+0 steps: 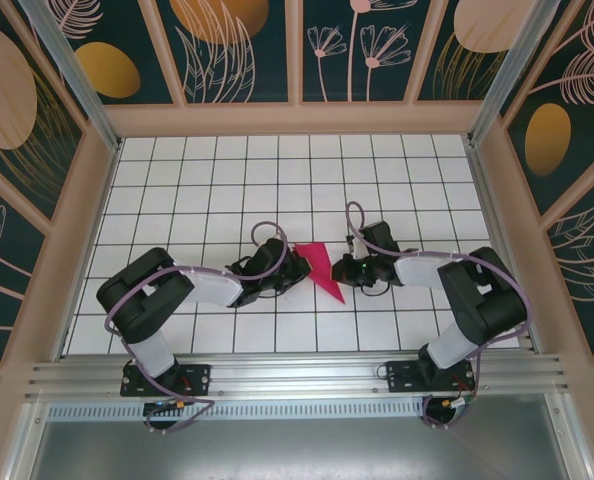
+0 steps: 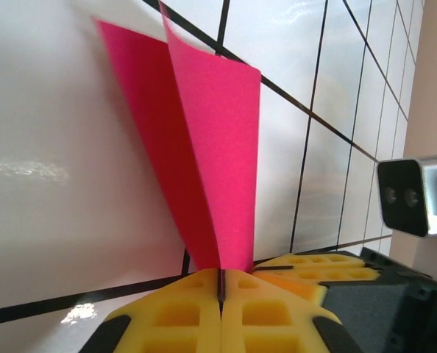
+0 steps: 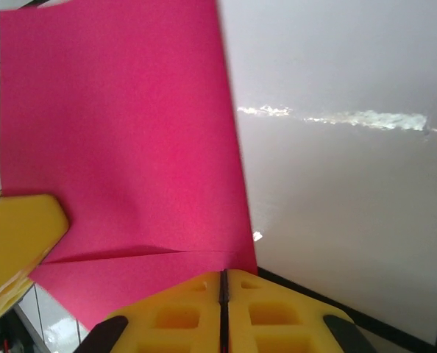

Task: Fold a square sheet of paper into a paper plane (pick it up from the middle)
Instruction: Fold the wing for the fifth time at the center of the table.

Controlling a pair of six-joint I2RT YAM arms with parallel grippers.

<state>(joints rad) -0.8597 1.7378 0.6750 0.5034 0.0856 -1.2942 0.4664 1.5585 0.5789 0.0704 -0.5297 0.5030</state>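
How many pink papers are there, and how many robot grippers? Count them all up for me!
Pink paper: 1, the sheet, partly folded
Grippers: 2, the left gripper and the right gripper, only the left one pinched shut on the sheet
Total: 3

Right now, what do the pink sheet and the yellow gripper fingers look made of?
Pink sheet: thin matte paper, judging by its crisp crease and light curl. Yellow fingers: probably moulded or printed plastic, matte, with recessed pockets; exact material unclear.
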